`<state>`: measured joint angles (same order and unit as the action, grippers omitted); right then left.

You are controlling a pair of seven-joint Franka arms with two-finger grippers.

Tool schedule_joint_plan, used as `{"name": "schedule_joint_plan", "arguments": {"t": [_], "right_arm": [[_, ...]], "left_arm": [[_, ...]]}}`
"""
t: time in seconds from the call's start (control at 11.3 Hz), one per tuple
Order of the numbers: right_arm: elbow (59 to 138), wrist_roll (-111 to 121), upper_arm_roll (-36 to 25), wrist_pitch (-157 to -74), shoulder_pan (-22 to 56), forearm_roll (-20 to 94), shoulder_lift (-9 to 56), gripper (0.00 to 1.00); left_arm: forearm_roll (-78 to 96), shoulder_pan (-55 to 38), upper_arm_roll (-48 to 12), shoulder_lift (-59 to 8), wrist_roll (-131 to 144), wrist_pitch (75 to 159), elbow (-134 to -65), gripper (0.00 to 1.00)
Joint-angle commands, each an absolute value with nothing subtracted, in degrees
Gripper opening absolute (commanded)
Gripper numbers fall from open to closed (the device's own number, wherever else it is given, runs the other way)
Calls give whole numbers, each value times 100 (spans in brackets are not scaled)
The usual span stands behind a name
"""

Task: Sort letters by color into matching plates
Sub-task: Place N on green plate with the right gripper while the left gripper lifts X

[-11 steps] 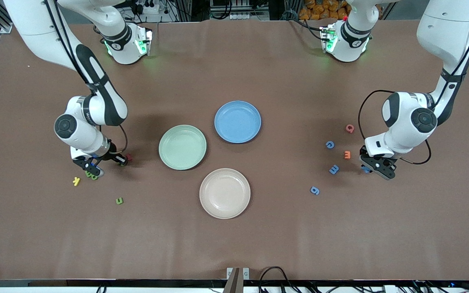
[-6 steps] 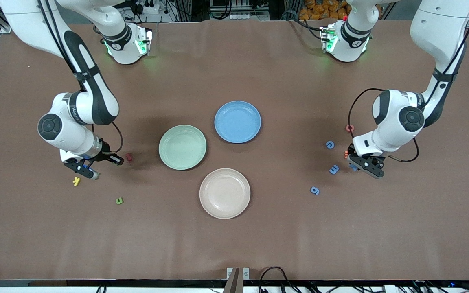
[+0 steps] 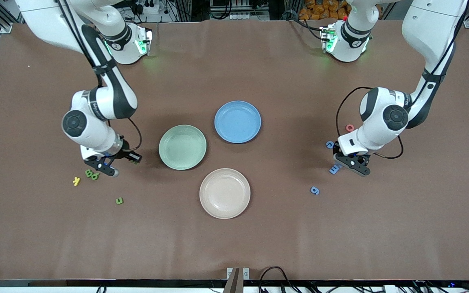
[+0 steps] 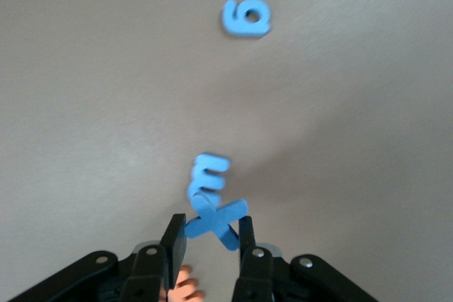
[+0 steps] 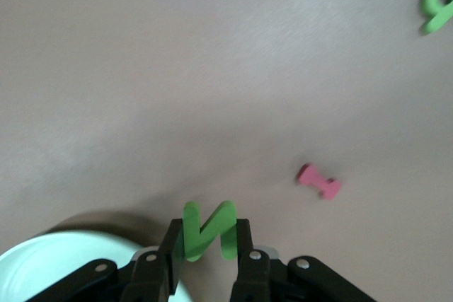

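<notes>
— Brown cloth covered the surface (image 3: 234, 244), and you had both arms loaded?

— Yes. Your right gripper (image 5: 205, 245) had its fingers pinching a green N (image 5: 207, 230), hanging just beside the rim of the green plate (image 3: 182, 147). Your left gripper (image 4: 209, 242) had its fingers pinching a blue X (image 4: 214, 221) above the blue E (image 4: 207, 175), well apart from the blue plate (image 3: 237, 121).

— What made the drop go well?

— I'd judge you needed each letter over its plate's middle before spreading the fingers, and low, since foam bounces. Your left arm had the longer carry.

— And the rest?

— Both plates looked empty. A blue 6 (image 4: 245, 18), a green 9 (image 5: 438, 5) and a pink I (image 5: 319, 180) lay on the cloth.
</notes>
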<state>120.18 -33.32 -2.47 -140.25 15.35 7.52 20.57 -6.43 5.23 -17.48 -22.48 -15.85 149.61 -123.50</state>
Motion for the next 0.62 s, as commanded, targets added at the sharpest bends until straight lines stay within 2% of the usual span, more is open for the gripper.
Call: {"name": "schedule_joint_plan", "arguments": {"t": [0.0, 0.44, 0.53], "right_arm": [[11848, -4111, -264, -13975, 2055, 809, 2092, 21], [11646, -4789, -264, -14018, 2540, 800, 2311, 22], [11611, -4868, -264, -14027, 2549, 809, 2355, 28]], "left_arm": [[-536, 168, -1854, -2118, -724, 14722, -12349, 0], [-554, -359, -1854, -2118, 455, 14625, -12322, 0], [-554, -500, -1854, -2101, 779, 14564, -12331, 0]]}}
